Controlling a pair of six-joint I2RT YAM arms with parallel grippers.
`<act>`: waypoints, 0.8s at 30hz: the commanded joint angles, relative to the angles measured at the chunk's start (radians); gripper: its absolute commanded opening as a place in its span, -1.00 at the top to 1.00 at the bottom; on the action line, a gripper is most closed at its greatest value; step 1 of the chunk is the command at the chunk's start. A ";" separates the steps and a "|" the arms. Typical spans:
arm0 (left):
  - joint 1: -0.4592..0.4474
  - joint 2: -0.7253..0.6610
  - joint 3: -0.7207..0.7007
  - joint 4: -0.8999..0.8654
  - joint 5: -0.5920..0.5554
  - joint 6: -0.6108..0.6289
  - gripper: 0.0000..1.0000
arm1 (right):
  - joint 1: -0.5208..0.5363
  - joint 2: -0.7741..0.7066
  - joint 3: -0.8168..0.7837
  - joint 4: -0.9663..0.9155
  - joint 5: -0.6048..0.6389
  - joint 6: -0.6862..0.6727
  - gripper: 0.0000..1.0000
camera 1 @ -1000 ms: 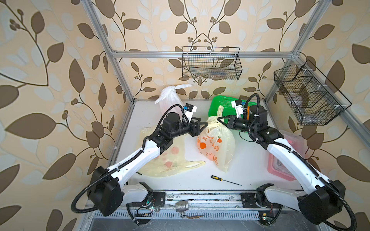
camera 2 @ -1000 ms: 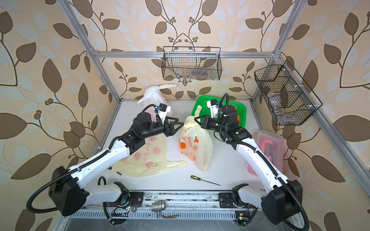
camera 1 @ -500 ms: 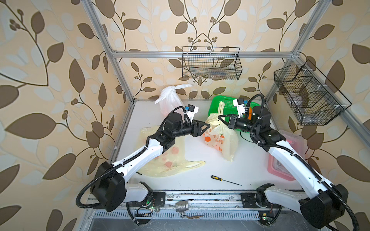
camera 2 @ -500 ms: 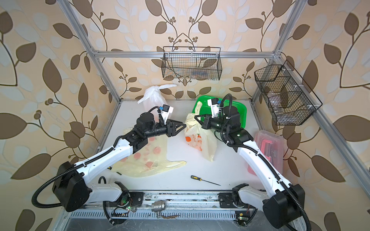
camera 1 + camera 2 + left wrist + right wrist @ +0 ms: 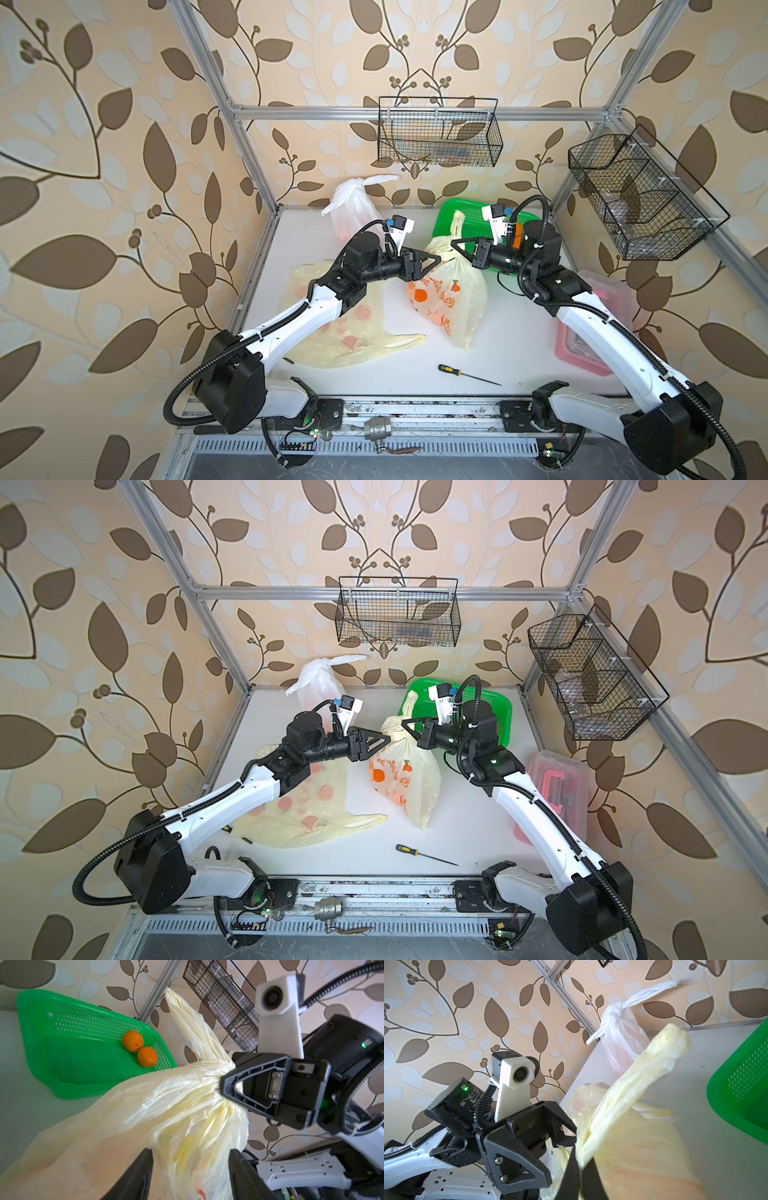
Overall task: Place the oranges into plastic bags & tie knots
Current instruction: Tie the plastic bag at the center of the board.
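Yellow printed bag (image 5: 449, 291), contents unseen, is pinched by the right pincer (image 5: 454, 242); left pincer (image 5: 436, 260) spread alongside.

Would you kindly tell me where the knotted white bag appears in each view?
Top view: white bag at the table's back, beside the green basket.
Top view: white bag there too.
Left wrist: not in it.
Right wrist: white bag at the table's back corner, behind the yellow bag.
Shared landmark: green basket.

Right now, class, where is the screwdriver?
In both top views the screwdriver lies near the table's front, right of centre, in front of the filled yellow bag.
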 commanded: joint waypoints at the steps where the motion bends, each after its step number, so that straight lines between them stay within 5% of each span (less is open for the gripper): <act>1: 0.001 -0.080 0.016 -0.002 -0.094 0.010 -0.32 | 0.006 -0.019 -0.011 0.020 0.006 -0.022 1.00; 7: 0.001 -0.053 0.043 0.081 0.032 -0.065 -0.06 | 0.010 -0.014 -0.009 0.027 -0.002 -0.016 1.00; 16: 0.001 -0.002 0.078 0.048 0.047 -0.005 -0.20 | 0.019 -0.004 0.000 0.027 -0.015 -0.016 1.00; 19: 0.002 -0.006 0.097 0.005 0.081 0.107 -0.20 | 0.022 -0.001 0.003 0.024 -0.018 -0.018 1.00; 24: 0.002 -0.034 0.149 -0.238 0.042 0.480 -0.30 | 0.022 0.003 0.013 0.010 -0.029 -0.034 1.00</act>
